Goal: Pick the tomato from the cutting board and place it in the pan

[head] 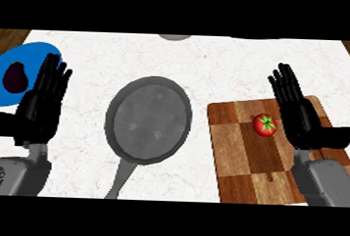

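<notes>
Right hand point(302, 114) beside tomato point(264, 124), fingers straight, left hand point(39, 105) likewise flat.

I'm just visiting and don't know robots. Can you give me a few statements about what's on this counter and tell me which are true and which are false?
1. The small red tomato lies on the brown wooden cutting board. True.
2. The round grey frying pan already holds the tomato. False: the pan holds nothing, and the tomato is on the board.
3. The robot's black right hand is curled round the tomato. False: its fingers are straight, just to the right of the tomato.
4. A dark purple eggplant sits on the round blue plate. True.
5. The black left hand is open, at the view's left. True.
</notes>
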